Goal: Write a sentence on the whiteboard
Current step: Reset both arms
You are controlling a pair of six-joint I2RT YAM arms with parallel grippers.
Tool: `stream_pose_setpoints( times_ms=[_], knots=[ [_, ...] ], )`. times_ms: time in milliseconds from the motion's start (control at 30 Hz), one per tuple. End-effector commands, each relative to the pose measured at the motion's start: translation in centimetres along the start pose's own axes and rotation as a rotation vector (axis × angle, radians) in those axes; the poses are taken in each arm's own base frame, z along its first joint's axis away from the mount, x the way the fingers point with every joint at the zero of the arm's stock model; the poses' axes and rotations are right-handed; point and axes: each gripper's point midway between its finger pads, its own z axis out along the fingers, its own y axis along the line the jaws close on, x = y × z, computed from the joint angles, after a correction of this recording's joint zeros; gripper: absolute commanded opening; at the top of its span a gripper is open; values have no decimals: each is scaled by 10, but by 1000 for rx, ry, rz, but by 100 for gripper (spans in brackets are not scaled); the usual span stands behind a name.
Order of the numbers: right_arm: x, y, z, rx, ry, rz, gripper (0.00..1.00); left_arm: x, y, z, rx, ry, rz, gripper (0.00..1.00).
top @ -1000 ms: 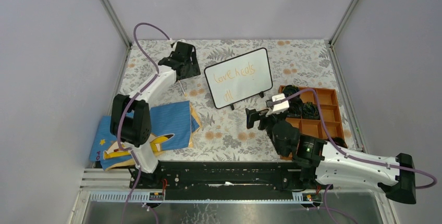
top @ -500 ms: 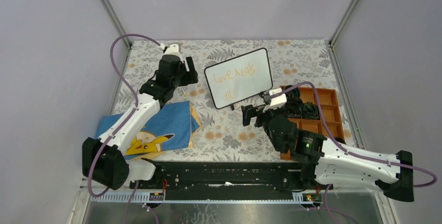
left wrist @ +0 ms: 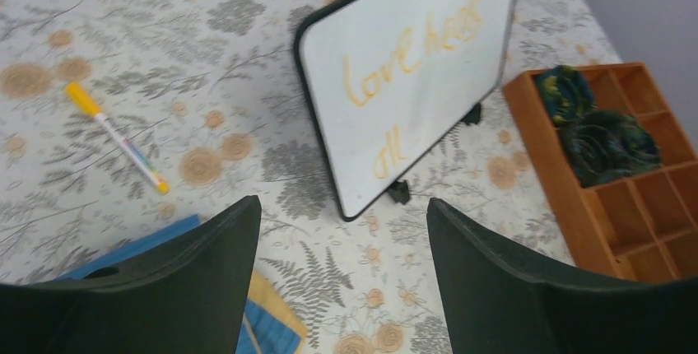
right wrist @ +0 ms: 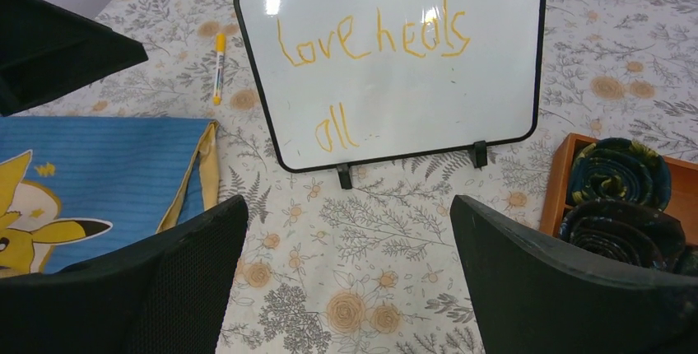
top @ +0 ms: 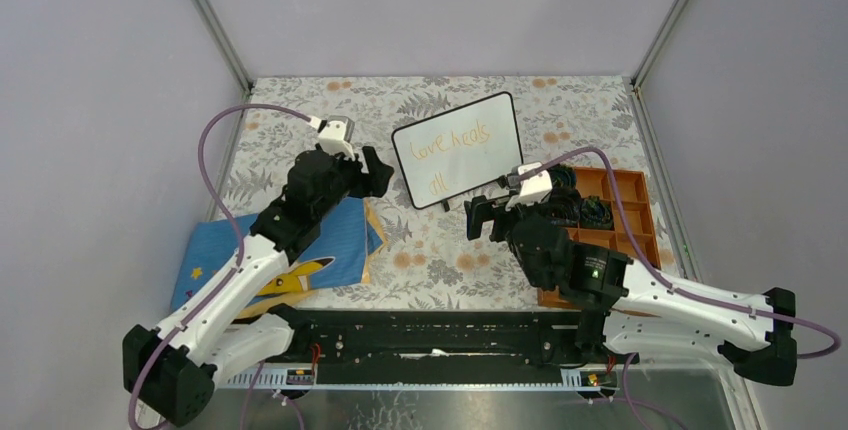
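A: So, which step is this?
B: Writing looks done: the sentence (right wrist: 370, 37) sits on the whiteboard (top: 457, 150), upper centre. Left gripper (left wrist: 339, 210) and right gripper (right wrist: 347, 206) gape empty; marker (right wrist: 218, 67) lies upper left. Next, likely just retreat.

Left arm (top: 240, 272): white links with black joints, stretched forward and inward from its base at the near left, wrist pitched downward. Left pincer (top: 372, 172): black, jaws parted wide, nothing between them. Right arm (top: 690, 302): lying low, elbow out at the far right, forearm running leftward. Right pincer (top: 482, 220): black, jaws spread fully, empty.
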Motion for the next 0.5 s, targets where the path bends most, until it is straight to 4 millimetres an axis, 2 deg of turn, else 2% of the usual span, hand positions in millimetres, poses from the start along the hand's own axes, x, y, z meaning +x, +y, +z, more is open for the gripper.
stream_pose_setpoints(
  times_ms=[0, 67, 167, 300, 367, 467],
  knots=[
    [-9, -9, -4, 66, 32, 33, 100, -15, -34, -8, 107, -100, 52, 80],
    [-11, -13, -5, 98, 52, 27, 100, -14, -46, -11, 139, -98, 47, 80],
    [-31, -10, -8, 106, 39, 61, 100, -12, -48, -10, 93, -112, -7, 81],
    [-71, -20, -11, 191, -73, 208, 100, -14, -33, -7, -101, -166, -130, 87],
    [-85, -24, -12, 213, -125, 269, 100, -16, -33, -11, -168, -177, -193, 98],
    [-101, -30, -12, 278, -182, 311, 100, -15, -27, -21, -256, -221, -348, 99]
  ],
)
